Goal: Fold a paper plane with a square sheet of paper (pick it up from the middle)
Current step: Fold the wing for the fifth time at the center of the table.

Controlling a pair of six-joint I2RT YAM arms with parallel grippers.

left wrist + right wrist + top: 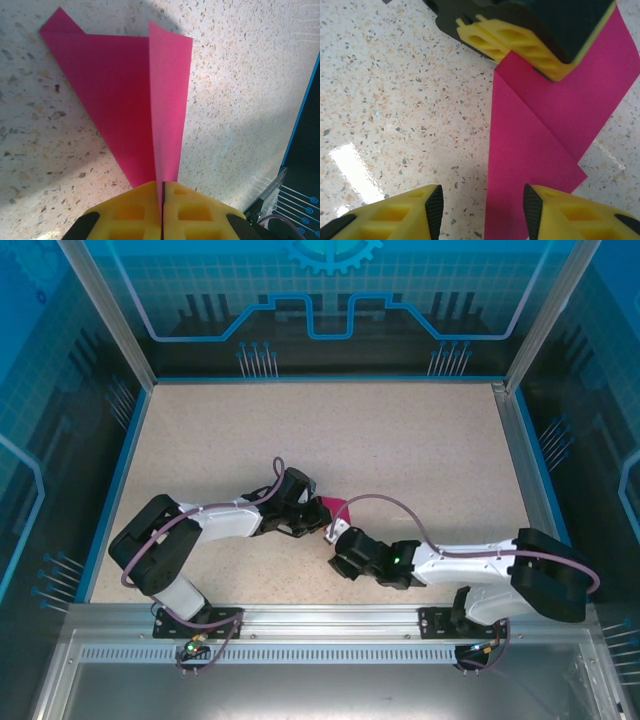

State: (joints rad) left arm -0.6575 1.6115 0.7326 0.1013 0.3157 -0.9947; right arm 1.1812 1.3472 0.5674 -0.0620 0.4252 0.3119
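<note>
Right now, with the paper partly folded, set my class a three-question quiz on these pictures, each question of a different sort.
1. True or false: the left gripper is shut on the pink paper.
2. Which is open? A. left gripper B. right gripper
3. Fill in: part of the pink paper lies flat on the speckled ____.
Key: 1 true; 2 B; 3 table.

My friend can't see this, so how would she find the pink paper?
Look on the speckled table, near the front, where the left tool and the right tool meet. The pink paper lies between them, pinched in the left tool. It is the only bright pink thing, folded into pointed flaps.
</note>
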